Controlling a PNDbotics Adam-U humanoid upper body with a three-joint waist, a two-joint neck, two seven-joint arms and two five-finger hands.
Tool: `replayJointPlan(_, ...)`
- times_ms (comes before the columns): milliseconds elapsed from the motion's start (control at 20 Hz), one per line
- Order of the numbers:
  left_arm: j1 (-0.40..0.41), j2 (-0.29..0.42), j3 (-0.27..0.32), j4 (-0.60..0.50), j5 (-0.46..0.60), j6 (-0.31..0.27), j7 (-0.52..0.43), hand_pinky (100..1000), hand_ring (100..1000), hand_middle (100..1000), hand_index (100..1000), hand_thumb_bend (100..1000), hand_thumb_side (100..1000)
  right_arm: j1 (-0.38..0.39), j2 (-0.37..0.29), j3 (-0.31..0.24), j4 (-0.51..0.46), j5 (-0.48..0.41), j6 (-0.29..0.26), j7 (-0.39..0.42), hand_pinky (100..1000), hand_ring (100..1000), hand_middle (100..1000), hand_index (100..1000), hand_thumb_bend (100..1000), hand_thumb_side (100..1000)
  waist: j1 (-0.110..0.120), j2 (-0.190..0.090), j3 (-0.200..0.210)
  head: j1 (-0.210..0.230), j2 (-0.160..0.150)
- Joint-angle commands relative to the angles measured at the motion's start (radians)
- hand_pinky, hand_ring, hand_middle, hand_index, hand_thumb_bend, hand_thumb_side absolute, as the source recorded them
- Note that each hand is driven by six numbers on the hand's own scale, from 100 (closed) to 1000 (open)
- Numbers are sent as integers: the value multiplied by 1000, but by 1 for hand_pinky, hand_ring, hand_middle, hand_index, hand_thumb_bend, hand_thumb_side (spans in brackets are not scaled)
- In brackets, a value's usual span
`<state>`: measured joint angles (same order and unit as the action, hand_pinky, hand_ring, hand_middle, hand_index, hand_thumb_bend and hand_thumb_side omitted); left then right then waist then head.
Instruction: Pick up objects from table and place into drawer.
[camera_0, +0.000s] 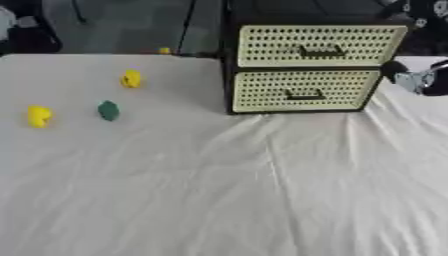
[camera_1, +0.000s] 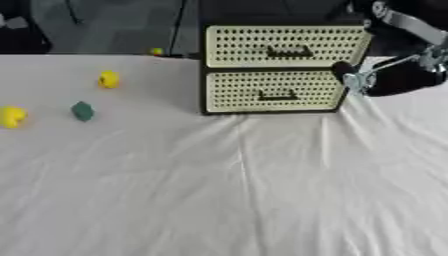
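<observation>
- The drawer unit (camera_0: 306, 67) stood at the desk's far edge, right of centre, with an upper drawer (camera_0: 317, 46) and a lower drawer (camera_0: 302, 90), both closed.
- Three small objects lay well apart from it toward the desk's (camera_0: 262, 190) far left corner: a yellow one (camera_0: 131, 79) farthest back, a green one (camera_0: 108, 110) nearer, and another yellow one (camera_0: 38, 116) by the left edge.
- The right hand (camera_1: 354, 77) hovered just beside the unit's right side, level with the upper drawer; I could not tell whether its fingers were open or curled.
- The left hand was out of view.
- The step in hand looked like opening a drawer. To do it well, the hand should come round to the front, hook the dark handle (camera_0: 304, 95) squarely and pull straight toward the near edge, so the unit would not slide on the wrinkled cloth.
</observation>
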<state>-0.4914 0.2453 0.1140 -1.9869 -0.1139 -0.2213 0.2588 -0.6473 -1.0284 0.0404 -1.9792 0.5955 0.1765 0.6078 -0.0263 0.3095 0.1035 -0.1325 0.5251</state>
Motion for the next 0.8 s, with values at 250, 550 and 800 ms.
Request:
replayJointPlan(250, -8, 2, -7, -13, 9, 1, -12, 529, 650, 804, 820, 100, 941, -89, 7, 57, 93, -19, -7, 121, 127, 100, 100, 903, 309, 225, -1, -22, 13, -20, -2)
replayJointPlan(550, -12, -3, -12, -13, 14, 1, -19, 527, 650, 803, 819, 100, 941, -162, 73, 100, 201, -11, -11, 156, 133, 100, 100, 904, 337, 223, 0, -16, 28, -38, -9)
replayJointPlan(800, -17, -8, -17, -13, 17, 1, -26, 526, 651, 802, 819, 100, 942, -203, 112, 122, 261, 9, -16, 149, 132, 100, 100, 917, 342, 216, -2, -7, 38, -45, -16)
